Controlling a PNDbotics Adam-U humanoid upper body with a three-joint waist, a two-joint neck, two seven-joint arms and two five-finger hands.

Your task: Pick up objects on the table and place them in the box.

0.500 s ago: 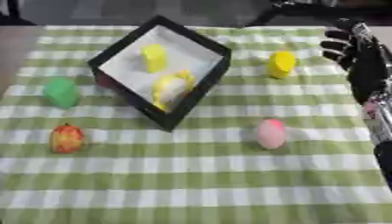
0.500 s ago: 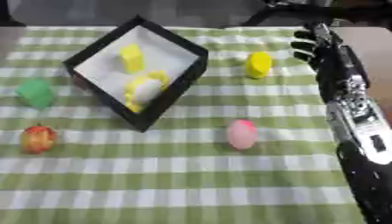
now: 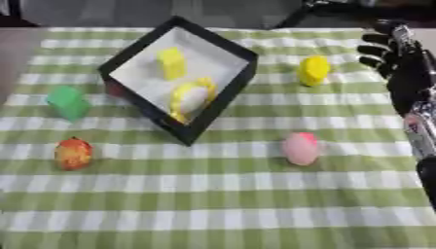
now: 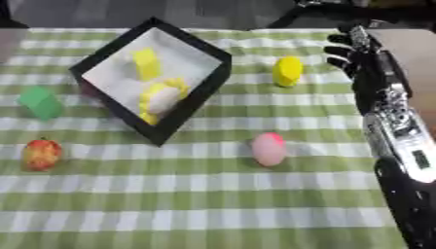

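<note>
My R hand point(image 4: 362, 53) fingers spread wide, holding nothing, just right of yellow obj point(image 4: 288, 71); box point(image 4: 189, 99) well left.

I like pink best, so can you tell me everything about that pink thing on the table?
The pink thing is a small, smooth, egg-shaped object, pale pink with a brighter pink patch near its top. It stands nearly upright on the green-and-white checked cloth, in the near right part of the table. Nothing touches it. The black box lies up and to its left, the yellow object beyond it, and the robot's right hand farther off, not reaching it.
</note>
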